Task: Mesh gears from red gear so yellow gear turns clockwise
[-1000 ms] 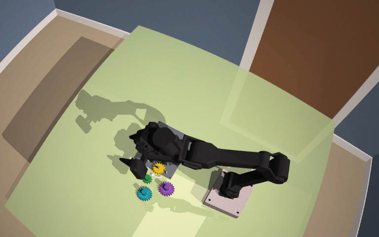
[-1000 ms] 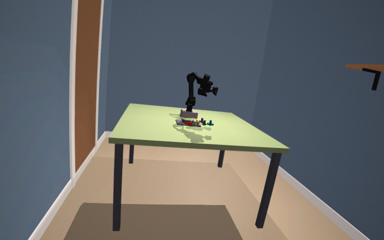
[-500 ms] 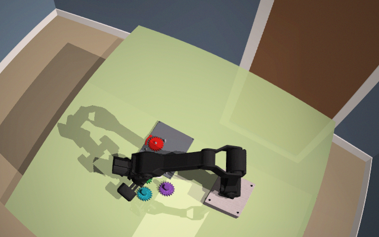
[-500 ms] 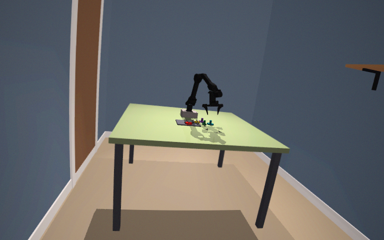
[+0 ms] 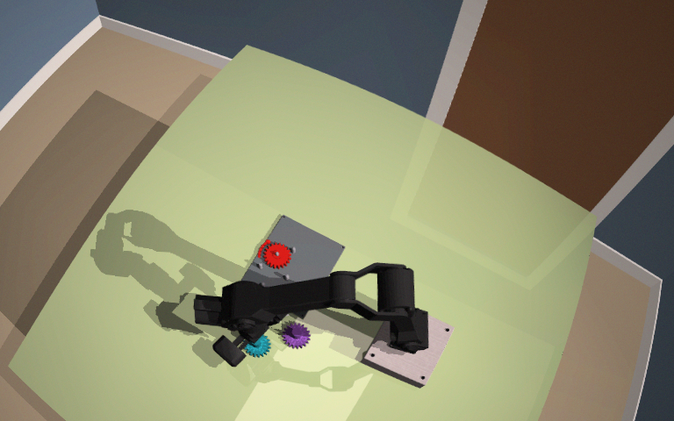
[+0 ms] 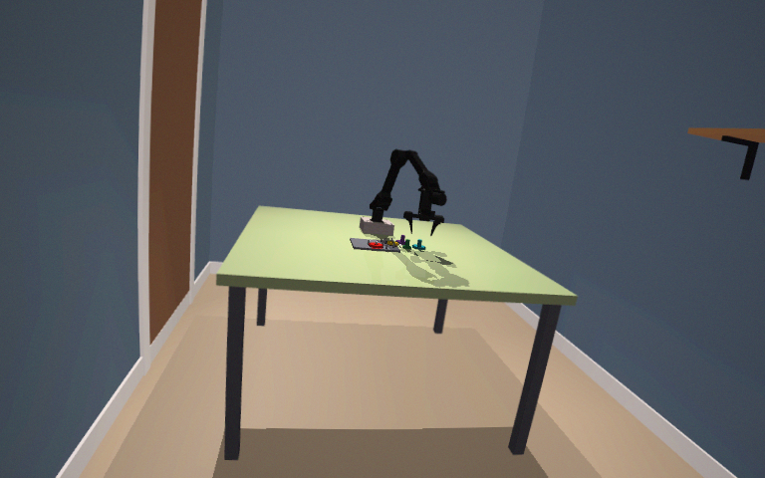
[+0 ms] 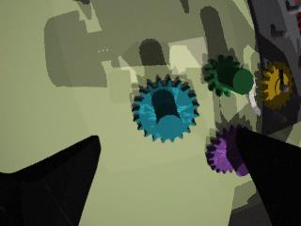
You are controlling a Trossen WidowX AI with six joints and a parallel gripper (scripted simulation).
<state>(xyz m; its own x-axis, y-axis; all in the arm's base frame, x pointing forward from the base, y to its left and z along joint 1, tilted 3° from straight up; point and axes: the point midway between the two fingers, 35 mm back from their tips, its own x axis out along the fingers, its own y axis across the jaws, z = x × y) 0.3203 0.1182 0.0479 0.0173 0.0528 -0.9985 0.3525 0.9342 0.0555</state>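
The grey board [image 5: 309, 239] [image 6: 360, 242] holds the red gear [image 5: 282, 251] [image 6: 376, 244] and the yellow gear [image 6: 392, 243] [image 7: 269, 91]. Short empty pegs stand near the red gear, one peg [image 5: 285, 276] towards the arm. The teal gear [image 5: 261, 347] [image 6: 419, 245] [image 7: 187, 112], the purple gear [image 5: 298, 338] [image 6: 401, 239] [image 7: 217, 155] and the green gear [image 6: 407, 244] [image 7: 242, 81] stand on the table, handles up. My gripper [image 6: 421, 233] [image 7: 171, 139] is open and empty, pointing down above the teal gear. In the wrist view its right finger partly covers the purple gear. The arm hides the green and yellow gears in the top view.
The green gear stands between the teal gear and the board's yellow-gear edge. The purple gear stands on the side nearer the robot base [image 5: 408, 360] [image 6: 376, 226]. The arm passes over part of the board. The white arrow [image 7: 254, 103] curves beside the yellow gear.
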